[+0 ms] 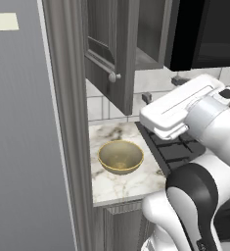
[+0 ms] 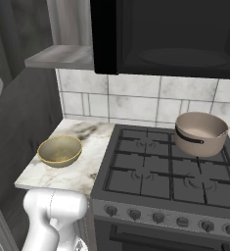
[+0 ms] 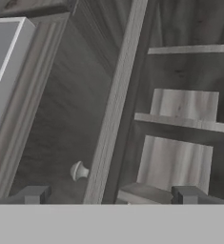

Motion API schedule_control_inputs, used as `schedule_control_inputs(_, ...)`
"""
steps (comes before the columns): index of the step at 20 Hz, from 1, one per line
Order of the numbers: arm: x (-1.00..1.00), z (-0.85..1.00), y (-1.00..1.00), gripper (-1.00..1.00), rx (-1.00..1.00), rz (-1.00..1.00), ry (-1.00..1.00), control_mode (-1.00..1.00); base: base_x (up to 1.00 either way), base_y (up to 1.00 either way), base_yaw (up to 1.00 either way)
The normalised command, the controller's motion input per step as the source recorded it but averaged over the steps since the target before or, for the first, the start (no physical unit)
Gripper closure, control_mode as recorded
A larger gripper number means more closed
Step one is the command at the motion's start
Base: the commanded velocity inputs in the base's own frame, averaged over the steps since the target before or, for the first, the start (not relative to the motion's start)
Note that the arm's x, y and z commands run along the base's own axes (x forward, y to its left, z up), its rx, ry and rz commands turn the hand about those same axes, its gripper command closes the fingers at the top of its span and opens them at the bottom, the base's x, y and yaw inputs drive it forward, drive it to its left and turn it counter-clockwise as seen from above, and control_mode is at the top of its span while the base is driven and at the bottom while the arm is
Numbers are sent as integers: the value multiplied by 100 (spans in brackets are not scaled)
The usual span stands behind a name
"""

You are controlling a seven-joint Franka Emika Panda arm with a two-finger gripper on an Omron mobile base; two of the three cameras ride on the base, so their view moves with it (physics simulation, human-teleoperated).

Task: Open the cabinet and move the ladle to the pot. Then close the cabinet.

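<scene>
Tall plain grey panel [image 1: 18, 147] along the left edge. Wall cabinet [image 1: 114, 49] of dark grey wood grain hung beside it, raised-panel door swung partly outward, interior shelves [image 3: 185, 121] exposed on the hand view. Stiff hinged panel, likely light to swing but fixed to an arc; best taken at the small round metal knob [image 1: 113, 77], smooth and probably slippery, so a square pinch across it or a push on the door edge. Knob [image 3: 78, 171] low in the hand view, just left of the door's free edge.

Black gas range [image 2: 165, 171] to the right of the marble worktop [image 2: 87, 147], dark microwave or hood [image 2: 165, 34] above it.

Taupe-brown pot [image 2: 200, 132] with darker rim band, upright on the rear right burner, well apart from the cabinet. Rigid, open-topped, wide enough to receive a ladle without fuss.

Shallow golden-yellow bowl [image 1: 120, 157] on the worktop below the cabinet, empty. Not the target.

Ladle not made out on the visible shelves; hidden or too small to tell. Presumably rigid, light, long-handled; handle mid-length the sensible hold.

Hand [image 3: 113, 194] released, fingers spread wide, nothing between them, still short of the door's free edge, well apart from the knob.
</scene>
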Motion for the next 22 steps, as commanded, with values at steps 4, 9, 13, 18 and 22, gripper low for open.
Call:
schedule_control_inputs(4, 16, -4, 13, -100, 0, 0, -1, -100, 0, 0, 0)
schedule_control_inputs(9, 10, -1, 12, -100, 0, 0, -2, -100, 0, 0, 0)
schedule_control_inputs(13, 11, -2, 13, -100, 0, 0, -1, -100, 0, 0, 0)
schedule_control_inputs(18, 19, -5, 9, -100, 0, 0, 0, -100, 0, 0, 0)
schedule_control_inputs(22, 26, -7, 8, -100, 0, 0, 0, -100, 0, 0, 0)
